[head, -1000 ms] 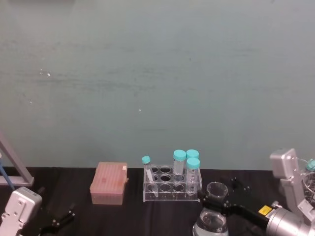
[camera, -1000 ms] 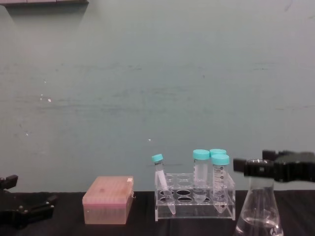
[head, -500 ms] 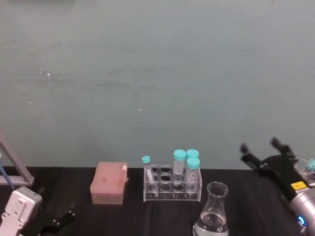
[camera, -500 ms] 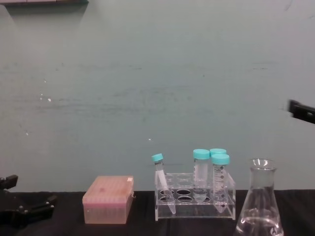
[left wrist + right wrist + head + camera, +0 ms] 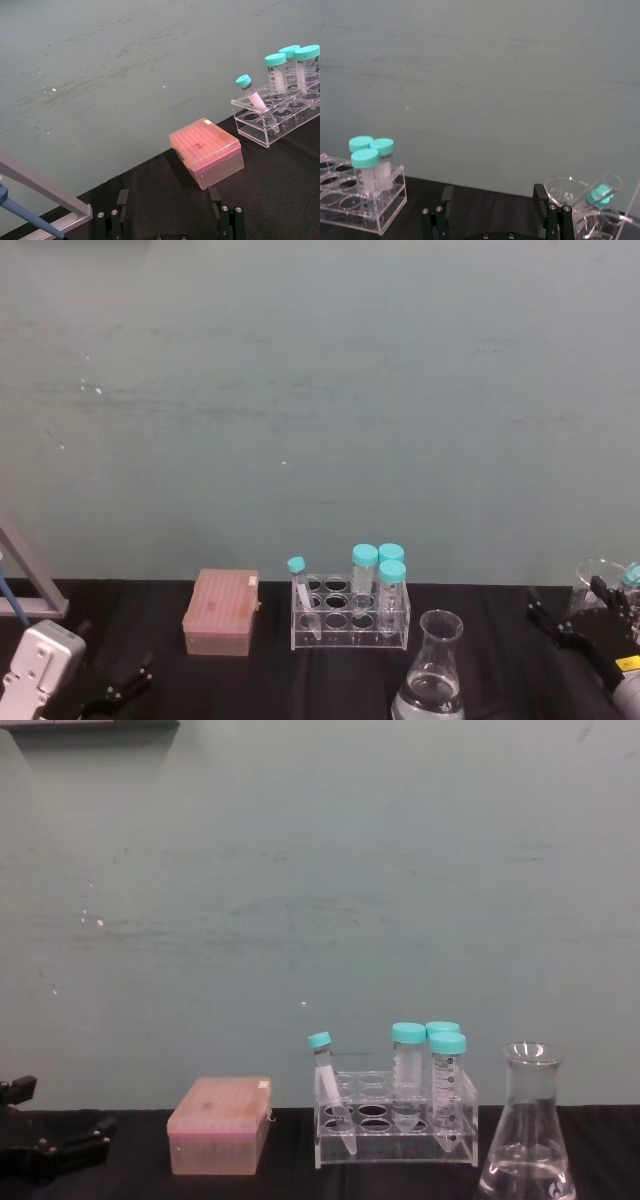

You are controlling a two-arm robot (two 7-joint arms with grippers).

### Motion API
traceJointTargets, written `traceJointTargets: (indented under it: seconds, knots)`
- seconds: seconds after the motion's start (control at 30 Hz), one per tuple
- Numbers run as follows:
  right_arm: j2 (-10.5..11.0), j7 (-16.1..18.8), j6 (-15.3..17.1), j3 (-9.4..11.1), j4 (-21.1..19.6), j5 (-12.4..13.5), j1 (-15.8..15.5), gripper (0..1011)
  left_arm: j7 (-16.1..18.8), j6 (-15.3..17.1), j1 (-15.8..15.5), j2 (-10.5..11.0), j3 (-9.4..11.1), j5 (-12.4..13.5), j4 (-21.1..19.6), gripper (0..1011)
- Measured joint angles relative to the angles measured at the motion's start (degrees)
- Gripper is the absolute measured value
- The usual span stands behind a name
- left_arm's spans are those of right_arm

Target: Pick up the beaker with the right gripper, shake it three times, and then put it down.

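Beaker [image 5: 432, 670] upright — right gripper [image 5: 578, 612] apart, open.

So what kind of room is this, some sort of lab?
Most likely a lab bench. A glass beaker holding clear liquid stands on the black table, beside a clear rack of teal-capped tubes and a pink box.

I can read no text: the printed scale on my teal-capped tubes [image 5: 447, 1085] is too small, and the yellow label by my right hand [image 5: 577, 622] is illegible.
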Motion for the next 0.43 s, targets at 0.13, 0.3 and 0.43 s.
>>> traceJointTargets:
  seconds: [0.13, 0.3, 0.43]
  knots:
    - [-0.10, 1.12, 0.31, 0.42, 0.51, 0.14, -0.15, 1003, 0.00, 0.00, 0.00, 0.00, 0.00, 0.00, 0.00, 1000]
    - [-0.10, 1.09, 0.30, 0.36, 0.48, 0.14, -0.12, 1003, 0.00, 0.00, 0.00, 0.00, 0.00, 0.00, 0.00, 1000]
    - [-0.08, 1.06, 0.27, 0.29, 0.43, 0.14, -0.11, 1003, 0.00, 0.00, 0.00, 0.00, 0.00, 0.00, 0.00, 1000]
